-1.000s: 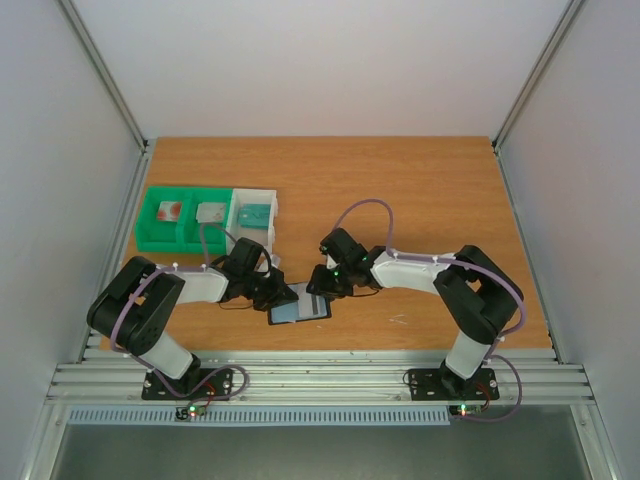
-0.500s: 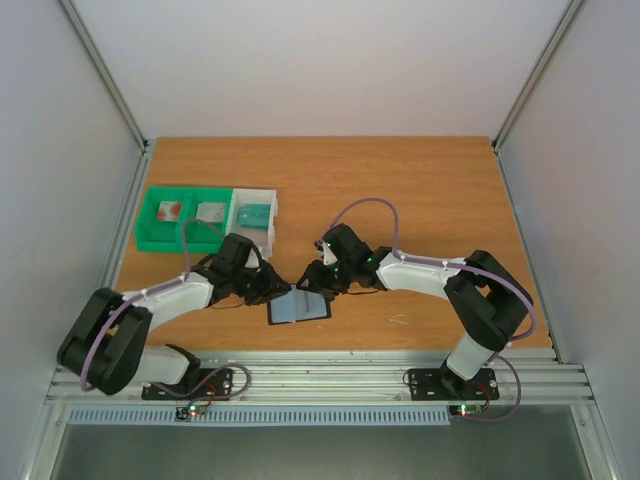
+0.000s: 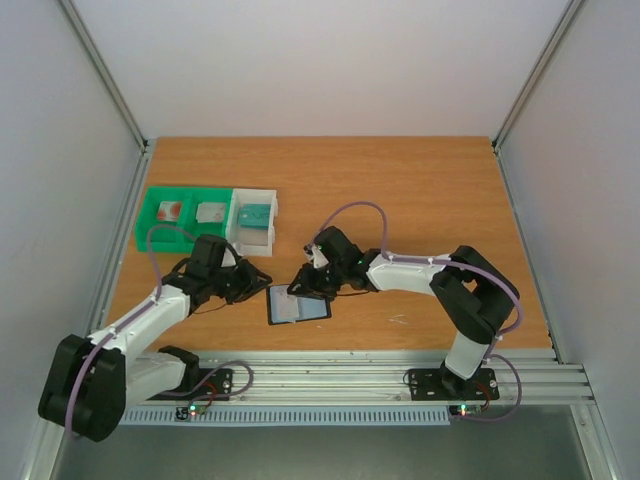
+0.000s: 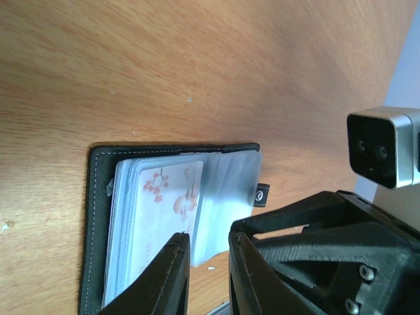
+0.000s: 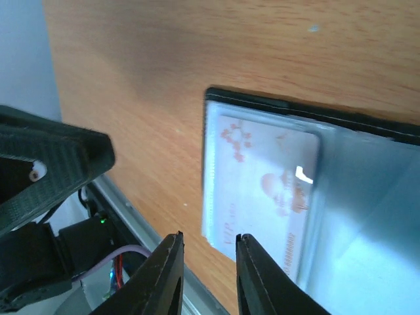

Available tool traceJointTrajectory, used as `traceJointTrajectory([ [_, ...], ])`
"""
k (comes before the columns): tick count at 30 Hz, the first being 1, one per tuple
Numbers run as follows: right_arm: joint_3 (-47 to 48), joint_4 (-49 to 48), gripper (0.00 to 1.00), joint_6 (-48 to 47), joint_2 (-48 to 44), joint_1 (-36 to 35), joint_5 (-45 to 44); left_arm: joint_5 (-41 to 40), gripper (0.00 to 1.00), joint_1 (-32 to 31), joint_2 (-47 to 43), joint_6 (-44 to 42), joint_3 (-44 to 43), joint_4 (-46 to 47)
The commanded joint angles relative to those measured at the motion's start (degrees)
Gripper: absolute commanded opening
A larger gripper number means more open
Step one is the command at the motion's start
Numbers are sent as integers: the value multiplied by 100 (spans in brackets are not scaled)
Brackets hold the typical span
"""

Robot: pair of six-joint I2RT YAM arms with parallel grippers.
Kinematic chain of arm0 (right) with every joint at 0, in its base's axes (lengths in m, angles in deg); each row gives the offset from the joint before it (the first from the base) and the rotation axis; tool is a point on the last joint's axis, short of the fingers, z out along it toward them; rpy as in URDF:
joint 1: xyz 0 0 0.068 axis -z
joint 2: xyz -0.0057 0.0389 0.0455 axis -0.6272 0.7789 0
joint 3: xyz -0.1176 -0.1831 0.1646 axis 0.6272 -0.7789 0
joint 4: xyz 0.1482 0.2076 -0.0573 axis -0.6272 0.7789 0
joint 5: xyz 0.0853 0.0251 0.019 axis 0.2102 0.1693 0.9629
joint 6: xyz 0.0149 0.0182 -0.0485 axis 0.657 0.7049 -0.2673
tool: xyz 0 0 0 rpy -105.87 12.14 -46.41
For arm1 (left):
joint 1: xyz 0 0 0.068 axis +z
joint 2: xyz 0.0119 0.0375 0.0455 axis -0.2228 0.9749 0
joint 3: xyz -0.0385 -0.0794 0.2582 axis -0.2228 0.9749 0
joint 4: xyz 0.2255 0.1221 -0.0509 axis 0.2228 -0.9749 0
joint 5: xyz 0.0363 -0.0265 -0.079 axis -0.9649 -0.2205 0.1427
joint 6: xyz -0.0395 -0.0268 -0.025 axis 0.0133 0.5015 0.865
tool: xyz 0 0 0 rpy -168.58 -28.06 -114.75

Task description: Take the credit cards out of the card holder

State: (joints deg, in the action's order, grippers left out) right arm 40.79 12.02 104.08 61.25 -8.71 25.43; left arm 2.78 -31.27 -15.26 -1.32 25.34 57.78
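Note:
The black card holder [image 3: 298,306] lies open on the table between the two arms. Its clear grey-blue pockets hold a whitish credit card with pink blossom print [image 4: 164,216], which also shows in the right wrist view [image 5: 269,184]. The clasp tab [image 4: 262,193] sticks out at one edge. My left gripper [image 3: 252,282] is open and empty, just left of the holder and apart from it; in its own view [image 4: 209,233] it hovers over the holder's edge. My right gripper [image 3: 306,284] is open and empty at the holder's far edge, and in its own view [image 5: 209,236] it is beside the card's short end.
A green tray [image 3: 150,236] and an attached white tray [image 3: 240,232] stand at the back left. A teal card [image 3: 255,213] lies in the white one and a grey card [image 3: 210,212] in a green compartment. The table's front rail [image 3: 320,375] is close in front of the holder.
My left arm has drawn back to the left, away from the holder. My right gripper has shifted left and nearer over the holder's far edge. The holder has stayed in place.

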Motion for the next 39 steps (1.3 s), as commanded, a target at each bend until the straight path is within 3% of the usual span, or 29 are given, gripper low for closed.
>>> traceJointTrajectory([
  [1, 81, 532, 22, -270, -16, 56, -434, 256, 18, 20, 144, -213, -9, 29],
  [12, 242, 706, 15, -358, 450, 75, -493, 654, 5, 19, 991, -252, 255, 795],
  [39, 215, 256, 15, -218, 839, 80, -107, 573, 3, 20, 1722, -299, 513, 1317],
])
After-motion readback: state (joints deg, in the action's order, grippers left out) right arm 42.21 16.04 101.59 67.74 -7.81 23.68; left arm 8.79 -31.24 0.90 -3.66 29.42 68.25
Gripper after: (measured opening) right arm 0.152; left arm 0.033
